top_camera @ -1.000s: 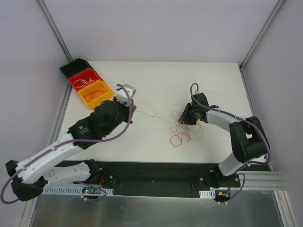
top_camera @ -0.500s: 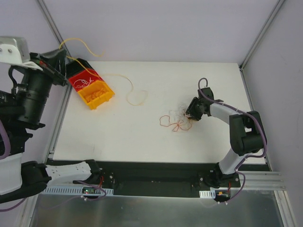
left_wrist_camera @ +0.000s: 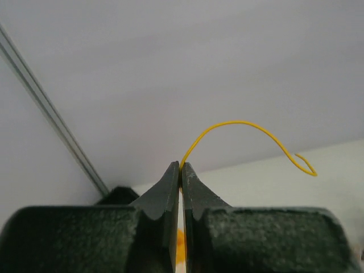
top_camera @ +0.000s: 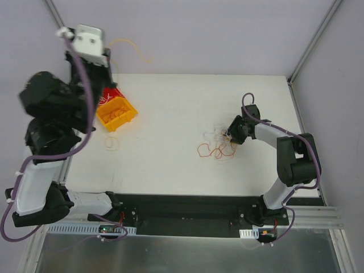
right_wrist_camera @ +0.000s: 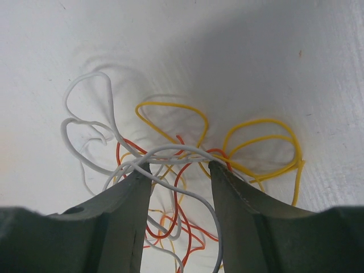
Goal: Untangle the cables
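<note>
Cables [top_camera: 216,147], Mia: where does the knot lie from the arms?

About midway back, Tom, on the right half of the worktop [top_camera: 170,165]. It sits just ahead of the right arm's fingers [right_wrist_camera: 122,193], which stand apart, one either side of a white strand [right_wrist_camera: 170,149] that crosses the gap. They grip nothing that I can see.

Which way does the heap run?

Leftward from those fingers, across the worktop: red and orange loops [top_camera: 213,152] on the near side, white ones further back. In the wrist view yellow loops [right_wrist_camera: 170,104] lie beyond the tips.

And the left arm?

Well apart from the rest of the cables. A small pale loop [top_camera: 112,142] lies loose on the worktop near the yellow bin [top_camera: 129,118]; further off, high over the far left corner, the left fingers [left_wrist_camera: 165,193] are pressed together on one yellow strand [left_wrist_camera: 244,123]. It arcs up from the tips and over to the right, its free end hooked, in open air.

Does it reach down to that pale loop?

I cannot tell; the arm hides the path. My judgement: the right arm is much the nearer to the knot, so the next pick there falls to it, and the white strand between its tips looks the readiest hold.
</note>
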